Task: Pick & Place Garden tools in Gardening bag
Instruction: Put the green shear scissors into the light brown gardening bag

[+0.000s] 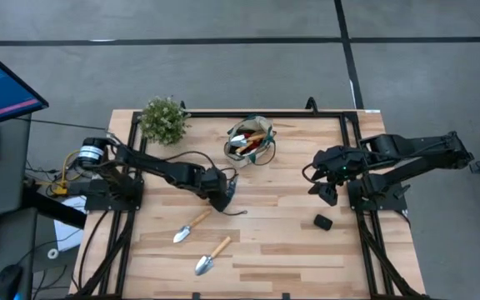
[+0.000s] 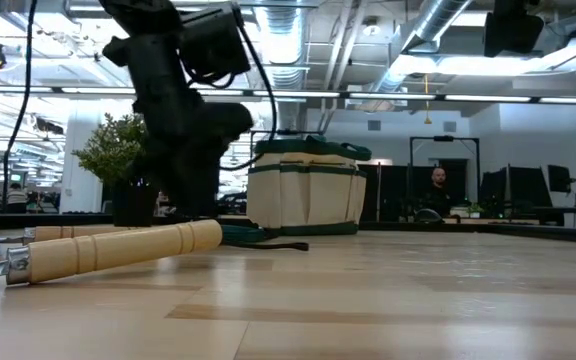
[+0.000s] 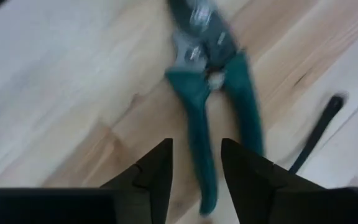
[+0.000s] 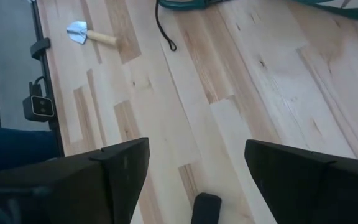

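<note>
Left gripper [image 3: 196, 163] low over pale plank table [image 1: 290, 250], fingers parted, holding nothing; green-handled shears [image 3: 211, 106] flat just ahead. Bag [image 1: 251, 140] beyond, two trowels [image 1: 192, 227] behind. Right gripper [image 4: 196, 163] wide open, empty. Office room behind, person seated.

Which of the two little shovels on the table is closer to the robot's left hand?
The upper trowel, lying just below the left gripper. The other trowel lies farther down, nearer the table's front edge.
</note>
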